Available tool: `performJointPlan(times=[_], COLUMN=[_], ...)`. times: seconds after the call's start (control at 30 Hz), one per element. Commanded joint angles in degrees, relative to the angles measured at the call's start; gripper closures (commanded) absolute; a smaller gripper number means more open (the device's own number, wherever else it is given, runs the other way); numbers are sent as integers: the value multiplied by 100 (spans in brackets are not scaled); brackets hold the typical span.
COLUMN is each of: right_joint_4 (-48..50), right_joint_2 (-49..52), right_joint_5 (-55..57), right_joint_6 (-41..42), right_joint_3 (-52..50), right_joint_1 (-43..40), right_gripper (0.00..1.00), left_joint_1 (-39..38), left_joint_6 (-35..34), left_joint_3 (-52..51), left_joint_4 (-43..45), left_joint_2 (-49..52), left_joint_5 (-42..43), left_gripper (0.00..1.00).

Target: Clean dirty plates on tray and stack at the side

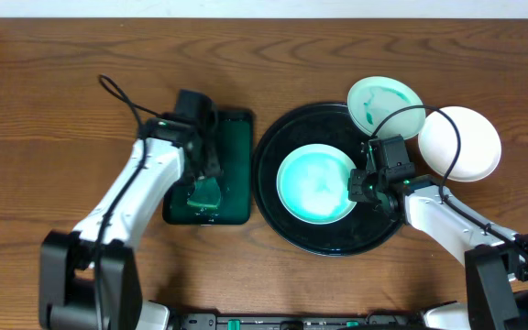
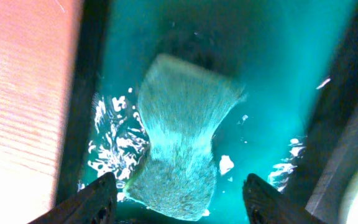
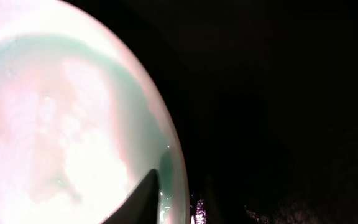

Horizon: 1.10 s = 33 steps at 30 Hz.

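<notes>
A large round black tray with a raised rim (image 1: 278,206) sits at the middle of the wooden table (image 1: 53,82). It holds one small round white plate with a teal-green film across its face (image 1: 314,183). The right gripper (image 1: 359,183) is at this plate's right edge. In the right wrist view one dark finger (image 3: 143,198) lies over the rim, and I cannot tell how far the jaws are apart.

A second white plate with green smears (image 1: 385,101) lies at the tray's upper right rim, seeming to overlap it. A third, plain white plate (image 1: 460,144) rests on the table just right of the tray.

Left of the black tray is a smaller dark green rectangular tray (image 1: 236,165), wet with glinting droplets. It holds a grey-green sponge (image 2: 179,130). The left gripper (image 2: 179,183) hangs over the sponge with its jaws wide, gripping nothing.
</notes>
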Motion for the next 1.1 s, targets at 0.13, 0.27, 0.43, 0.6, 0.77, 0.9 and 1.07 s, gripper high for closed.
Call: performJointPlan(times=[0.13,0.27,0.43,0.6,0.77,0.9,1.07], right_joint_4=[7,7,7,13,17,13,-815], right_joint_2=[59,61,61,85,175,175,170], right_joint_5=[-28,-28,-28,-26,-26,-28,7], right_joint_6=[-2,-2,-2,-2,-2,-2,-7], right_joint_3=[-31,-33,-39,-79,-79,-57,520], right_joint_1=[39,42,42,42,42,39,37], right_gripper=[69,71,74,75,89,99,99], left_joint_1=[863,1368,1596,1598,1598,1598,1598], left_joint_6=[2,0,0,0,0,0,0], left_joint_3=[608,608,605,605,605,605,605], left_joint_4=[173,170,170,170,170,170,170], left_joint_2=[-1217,-1604,-1696,-1692,-1692,-1692,-1692], left_joint_5=[-79,-76,-76,-76,-76,-76,-76], left_gripper=[27,23,22,21,21,21,21])
